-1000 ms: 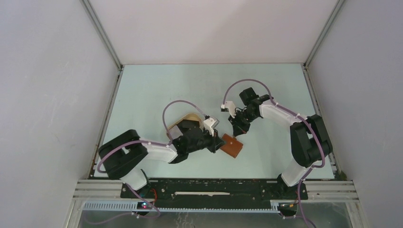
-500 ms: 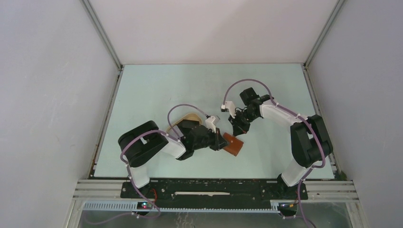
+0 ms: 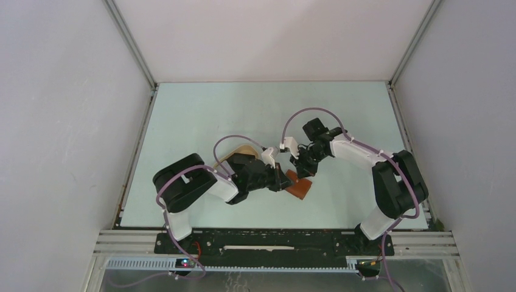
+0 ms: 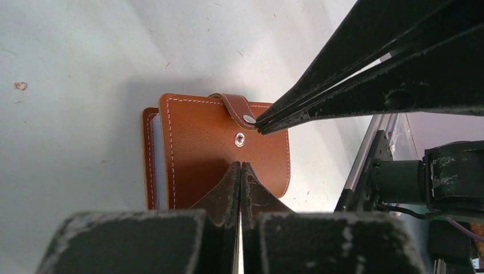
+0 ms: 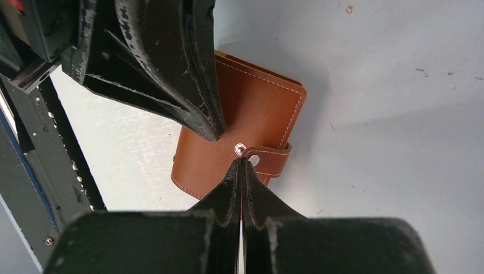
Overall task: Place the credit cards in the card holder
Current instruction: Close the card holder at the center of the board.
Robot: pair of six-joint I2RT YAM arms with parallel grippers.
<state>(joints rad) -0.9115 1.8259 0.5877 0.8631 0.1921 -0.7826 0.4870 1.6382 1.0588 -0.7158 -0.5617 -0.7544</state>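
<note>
While the closed left hand (image 4: 240,166) touches the reddish-brown leather card holder (image 4: 200,142), the closed right hand (image 4: 259,125) meets its snap strap (image 4: 233,105).

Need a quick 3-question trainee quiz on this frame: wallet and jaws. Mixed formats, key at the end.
1. True or false: the wallet lies spread open with its card slots facing up.
2. The tips of the right jaws are closest to: A) the wallet's strap; B) a tray; C) a loose card.
3. Fill in: the left jaws and the right jaws are both ____.

Key: 1 false; 2 A; 3 shut.
</note>
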